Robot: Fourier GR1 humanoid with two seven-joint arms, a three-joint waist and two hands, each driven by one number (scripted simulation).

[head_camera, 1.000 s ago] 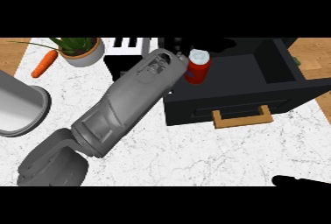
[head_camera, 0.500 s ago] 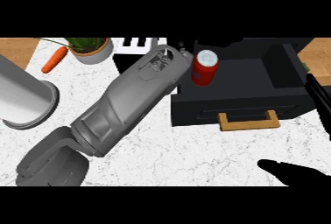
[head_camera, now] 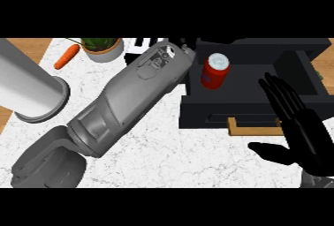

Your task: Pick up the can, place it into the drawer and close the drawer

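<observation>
Head view, looking steeply down: a black open drawer (head_camera: 261, 95) with a wooden handle sits on a white marbled counter (head_camera: 169, 150). A red cylindrical can with a silver top (head_camera: 214, 70) stands upright in the drawer's left part. The grey left forearm reaches to just left of the can; its hand is hidden, so I cannot tell its fingers. The black right hand (head_camera: 297, 126) hovers spread beside the drawer front. Judging by this, the can is already placed and released; next comes pushing shut. No label is readable.
</observation>
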